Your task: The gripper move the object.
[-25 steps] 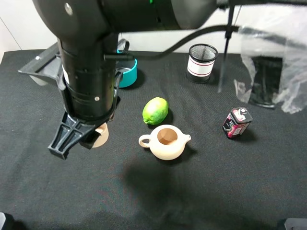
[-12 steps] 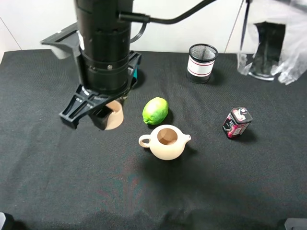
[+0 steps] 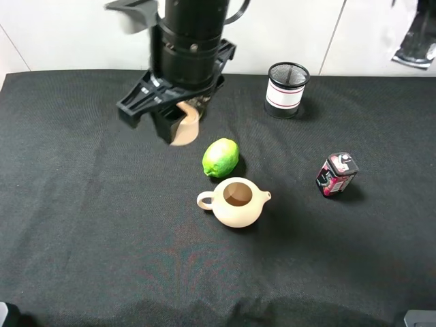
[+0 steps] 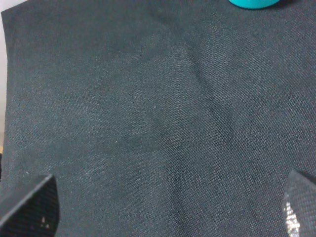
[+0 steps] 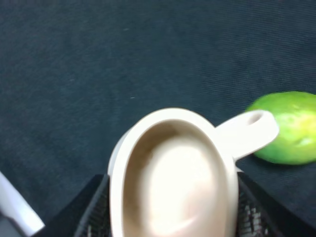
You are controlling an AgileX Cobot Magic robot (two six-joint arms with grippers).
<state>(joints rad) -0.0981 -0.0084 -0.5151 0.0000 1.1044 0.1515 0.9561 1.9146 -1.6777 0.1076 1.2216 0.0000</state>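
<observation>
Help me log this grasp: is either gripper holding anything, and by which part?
The right gripper clamps the small cream cup by its body, a finger on each side; its handle sticks free. The left gripper is open, empty.

The right arm (image 3: 191,41) was a thick, glossy black barrel built of stacked rings, with a small pale screw head (image 3: 197,46) on its side and a black cable (image 3: 238,10) curving off near the top. A grey bracket (image 3: 133,8) jutted from its upper part — too blurred to read. The right gripper (image 3: 170,124) was matt black, its fingers (image 3: 129,107) shaped like open triangular trusses with a fine ribbed texture inside. The left gripper (image 4: 165,207) showed only two black fingertips (image 4: 29,207) with a woven-looking grid — one flecked with pale specks.
</observation>
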